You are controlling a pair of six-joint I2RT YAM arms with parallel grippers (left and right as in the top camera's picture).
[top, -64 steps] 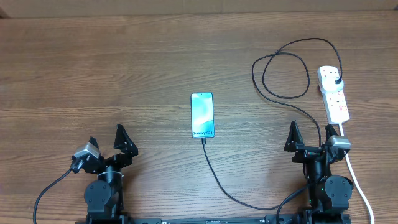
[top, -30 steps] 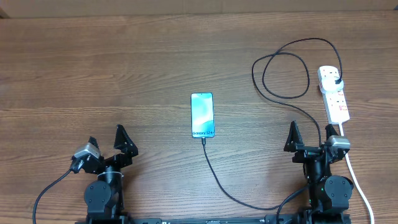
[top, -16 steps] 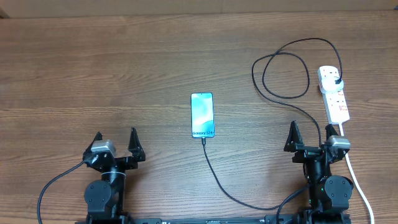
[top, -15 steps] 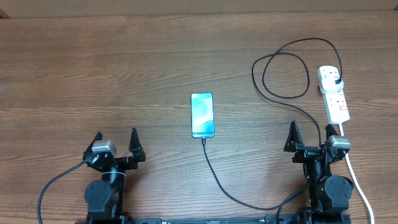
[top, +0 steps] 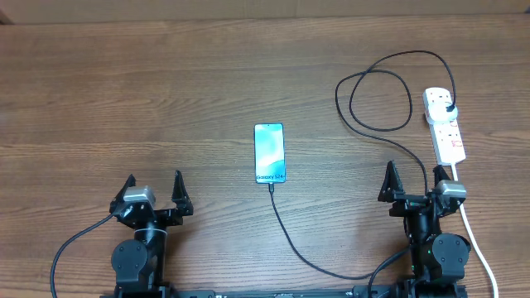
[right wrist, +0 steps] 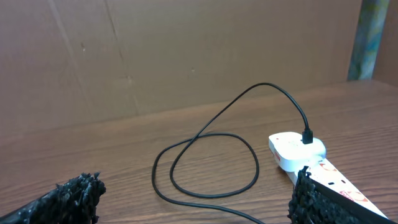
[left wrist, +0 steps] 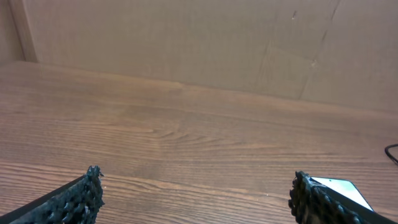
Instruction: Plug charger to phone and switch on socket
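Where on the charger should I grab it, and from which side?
Grip the charger just behind its connector, at the phone's near end. Come from above, jaws across the cable: it lies flat on the table and runs nearly straight there.

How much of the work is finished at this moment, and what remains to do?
Looks done: the charger tip meets the phone at its near end, and its plug sits in the socket. In hand: nothing; the left gripper and right gripper are open and empty, near their bases. Left: whether the socket is switched on is too small to tell.
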